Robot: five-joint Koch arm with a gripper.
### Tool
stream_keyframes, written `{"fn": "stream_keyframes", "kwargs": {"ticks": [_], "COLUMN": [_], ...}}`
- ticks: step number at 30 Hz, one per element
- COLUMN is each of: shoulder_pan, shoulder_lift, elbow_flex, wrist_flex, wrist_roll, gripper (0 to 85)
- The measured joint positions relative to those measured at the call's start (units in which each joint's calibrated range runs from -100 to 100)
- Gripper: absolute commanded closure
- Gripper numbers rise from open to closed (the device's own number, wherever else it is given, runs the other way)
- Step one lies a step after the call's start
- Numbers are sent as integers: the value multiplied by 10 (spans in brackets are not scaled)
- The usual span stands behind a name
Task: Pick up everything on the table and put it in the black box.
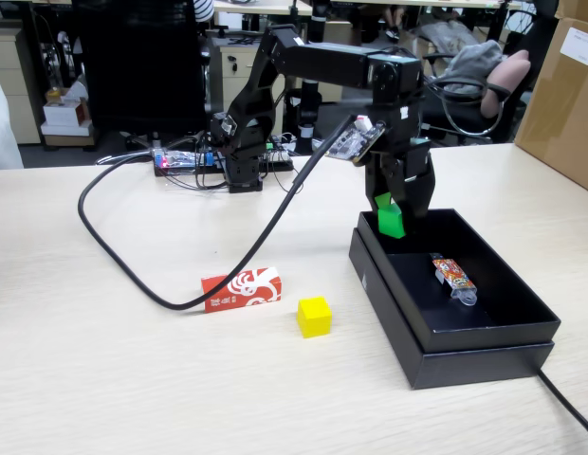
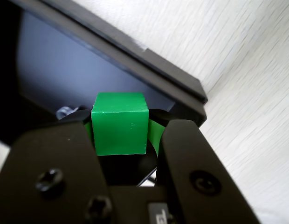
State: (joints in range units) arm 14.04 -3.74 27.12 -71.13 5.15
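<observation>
One packet (image 1: pixel 453 277) in black box (image 1: pixel 484 332).

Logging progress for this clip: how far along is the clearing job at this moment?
Nothing of the task's own is in the black box yet; only an orange packet lies there. In hand: the end effector grips the green cube over the box's far corner. Left on the table: the yellow cube and red carton.

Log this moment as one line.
gripper: shut on green cube | over black box | yellow cube, red carton: on table
</observation>
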Motion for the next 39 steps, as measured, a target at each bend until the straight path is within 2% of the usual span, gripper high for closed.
{"fn": "stream_keyframes", "kwargs": {"ticks": [5, 6, 8, 18, 24, 27, 34, 39], "shoulder_pan": [0, 0, 0, -3, -48, -82, -157, -183], "shoulder_lift": [15, 15, 15, -15, -167, -210, -219, -218], "elbow_flex": [-6, -10, -10, -10, 55, 51, -99, -245], "wrist_flex": [0, 1, 0, 1, 1, 0, 1, 1], "wrist_roll": [-2, -2, -2, -3, -8, -16, -56, -75], "gripper": [690, 630, 589, 588, 587, 493, 426, 400]}}
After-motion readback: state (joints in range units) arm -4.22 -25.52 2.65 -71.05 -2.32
